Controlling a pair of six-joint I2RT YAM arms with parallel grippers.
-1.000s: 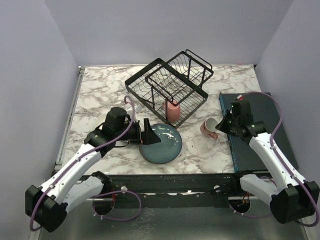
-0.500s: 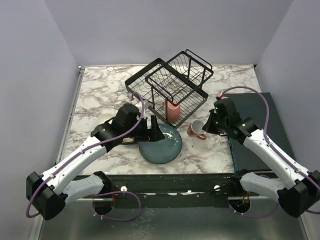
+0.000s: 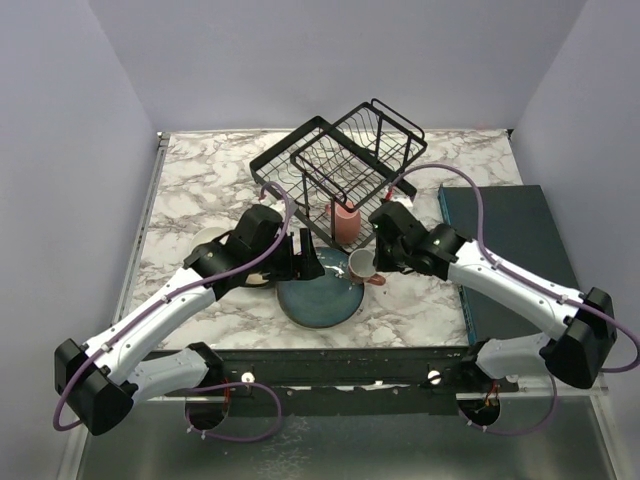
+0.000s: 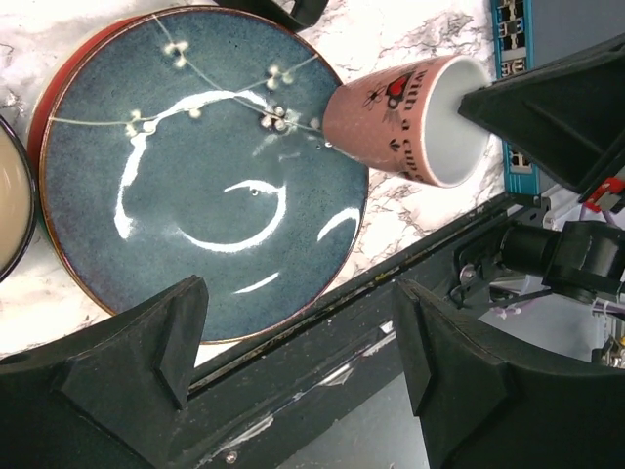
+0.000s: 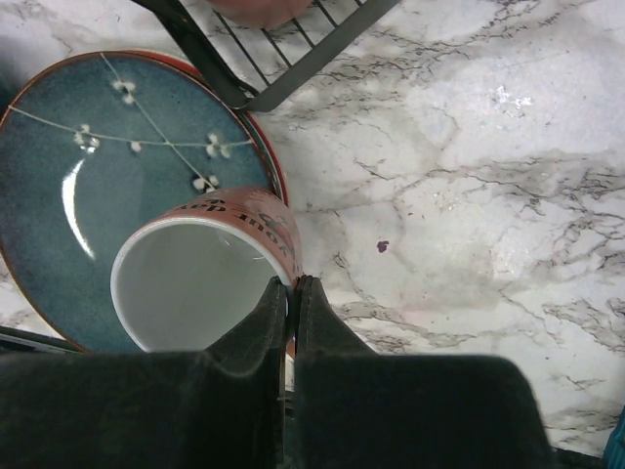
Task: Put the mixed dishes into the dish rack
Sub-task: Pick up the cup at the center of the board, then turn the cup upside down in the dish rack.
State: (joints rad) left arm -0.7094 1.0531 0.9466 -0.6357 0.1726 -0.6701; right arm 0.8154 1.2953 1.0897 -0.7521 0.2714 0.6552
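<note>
A dark teal-blue plate (image 3: 318, 297) lies on a red plate (image 5: 277, 178) at the table's near middle. My right gripper (image 3: 372, 268) is shut on the rim of a pink mug (image 3: 361, 266), held tilted over the teal plate's right edge; the wrist view shows the fingers pinching the mug's wall (image 5: 195, 278). My left gripper (image 3: 311, 263) is open and empty above the plate's left part (image 4: 195, 176). The other pink mug (image 3: 345, 221) stands in the lower tray of the black dish rack (image 3: 340, 165). A dark bowl with tan inside (image 4: 10, 205) sits left of the plates.
A dark teal flat slab (image 3: 515, 255) lies at the right edge of the table. A white dish (image 3: 208, 240) lies partly hidden under my left arm. The dish rack's front corner (image 5: 249, 83) is close beyond the held mug.
My right arm has carried the pink mug left, from beside the slab to over the teal plate's right edge. My left gripper has stayed nearly still over the plate and stayed open.
</note>
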